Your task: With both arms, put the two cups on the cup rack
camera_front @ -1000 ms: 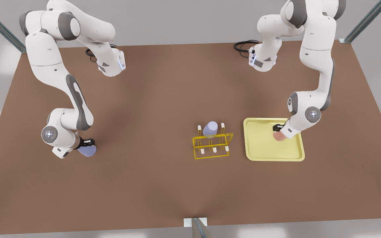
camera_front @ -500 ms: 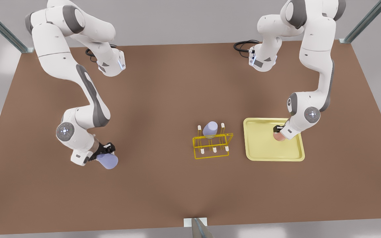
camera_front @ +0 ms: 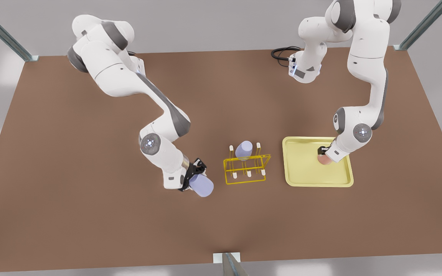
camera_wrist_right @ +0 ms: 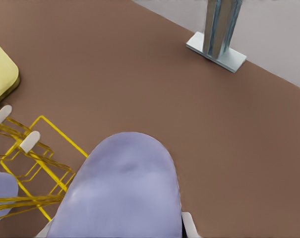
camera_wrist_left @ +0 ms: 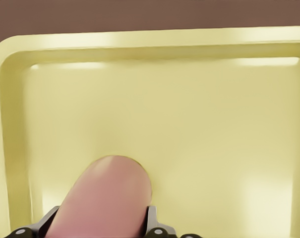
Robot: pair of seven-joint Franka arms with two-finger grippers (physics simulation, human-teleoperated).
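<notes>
In the front view, the brown worktop carries a small yellow wire-frame cup rack with white-tipped pegs near its middle, and a plain lavender cup already sits upended over a peg on the rack's far side, which leaves the near pegs free. Just beside the rack, toward the front view's left, the right gripper has its fingers closed on a second pale lavender tapered cup, carried tipped on its side and clear of the worktop, probably so that its mouth can be turned down over a free peg. Toward the front view's right, a pale yellow flat square tray lies just beside the rack, and the left gripper reaches down near the tray's middle, where the salmon pink cup sits; from here I cannot tell whether that cup rests on the tray or hangs just above it. In the left wrist view, the salmon pink cup is pinched between the two fingers, with the tray's raised rim round it, so the grasp looks made and the lift is the likely next step. In the right wrist view, the lavender cup lies between the fingers, its closed end pointing out, and the rack's yellow wires and white peg tips stand close beside it, near enough that only a short approach seems left.
</notes>
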